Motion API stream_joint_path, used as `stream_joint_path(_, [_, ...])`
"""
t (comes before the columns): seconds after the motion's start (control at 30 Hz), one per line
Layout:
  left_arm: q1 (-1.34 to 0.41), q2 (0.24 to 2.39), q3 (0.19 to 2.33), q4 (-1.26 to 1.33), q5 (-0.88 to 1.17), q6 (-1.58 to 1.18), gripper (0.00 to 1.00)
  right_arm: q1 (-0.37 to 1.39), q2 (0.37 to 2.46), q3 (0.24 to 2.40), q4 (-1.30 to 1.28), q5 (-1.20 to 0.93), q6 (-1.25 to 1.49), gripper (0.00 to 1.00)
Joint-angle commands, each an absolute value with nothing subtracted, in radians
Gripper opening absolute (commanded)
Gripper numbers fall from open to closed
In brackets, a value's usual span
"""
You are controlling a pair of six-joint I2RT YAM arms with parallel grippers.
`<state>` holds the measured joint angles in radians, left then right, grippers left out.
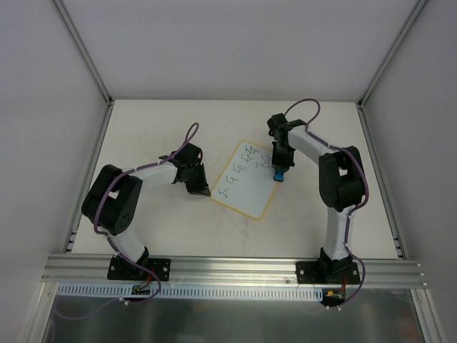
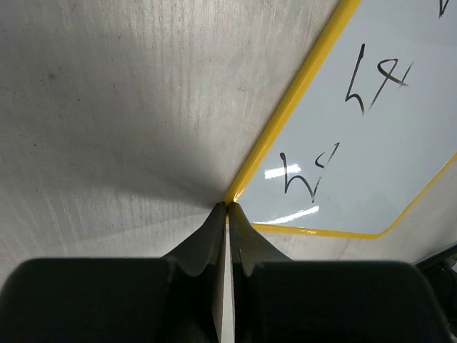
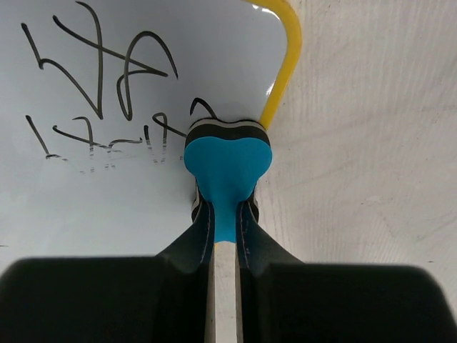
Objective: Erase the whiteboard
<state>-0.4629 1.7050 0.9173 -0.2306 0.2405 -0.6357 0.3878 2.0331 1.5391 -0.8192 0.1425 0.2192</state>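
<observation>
The whiteboard [image 1: 248,177] lies flat mid-table, white with a yellow border and dark scribbles. It also shows in the left wrist view [image 2: 371,128] and the right wrist view [image 3: 107,78]. My right gripper [image 1: 279,170] is shut on the blue eraser [image 3: 228,161] and presses it on the board's right edge, beside the yellow border. A smeared, partly wiped patch lies left of the eraser. My left gripper [image 2: 227,207] is shut, its tips pressed down on the board's left corner on the yellow border; in the top view it [image 1: 202,190] sits at that corner.
The off-white tabletop [image 1: 143,143] surrounds the board. White walls with metal posts enclose the back and sides. An aluminium rail [image 1: 228,268] runs along the near edge with both arm bases on it.
</observation>
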Motion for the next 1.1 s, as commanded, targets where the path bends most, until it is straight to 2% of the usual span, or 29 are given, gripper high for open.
stream_joint_path(0.0, [-0.448, 1.703, 0.877, -0.356, 0.149, -0.566, 0.02, 0.431, 2.042, 1.471, -0.854, 0.160, 0.198, 0.00])
stream_joint_path(0.03, [-0.449, 1.698, 0.887, -0.354, 0.146, -0.557, 0.09, 0.436, 2.039, 1.462, -0.847, 0.158, 0.196, 0.00])
stream_joint_path(0.07, [-0.448, 1.698, 0.893, -0.356, 0.144, -0.537, 0.19, 0.448, 2.036, 1.451, -0.835, 0.153, 0.195, 0.00])
stream_joint_path(0.2, [-0.449, 1.706, 0.933, -0.356, 0.155, -0.509, 0.29, 0.468, 2.023, 1.410, -0.807, 0.141, 0.199, 0.00])
stream_joint_path(0.7, [-0.454, 1.905, 1.161, -0.356, 0.207, -0.377, 0.33, 0.548, 2.019, 1.413, -0.762, 0.115, 0.178, 0.00])
stream_joint_path(0.77, [-0.462, 1.919, 1.164, -0.356, 0.210, -0.377, 0.32, 0.558, 2.020, 1.422, -0.762, 0.112, 0.176, 0.00])
stream_joint_path(0.87, [-0.477, 1.931, 1.146, -0.356, 0.212, -0.391, 0.17, 0.592, 2.032, 1.436, -0.755, 0.095, 0.186, 0.00])
stream_joint_path(0.9, [-0.480, 1.930, 1.135, -0.357, 0.212, -0.400, 0.07, 0.601, 2.036, 1.439, -0.752, 0.091, 0.190, 0.00])
stream_joint_path(0.93, [-0.482, 1.928, 1.121, -0.357, 0.215, -0.413, 0.02, 0.610, 2.043, 1.442, -0.752, 0.086, 0.193, 0.00])
stream_joint_path(1.07, [-0.486, 1.898, 1.019, -0.357, 0.227, -0.463, 0.00, 0.669, 2.059, 1.491, -0.753, 0.084, 0.196, 0.00])
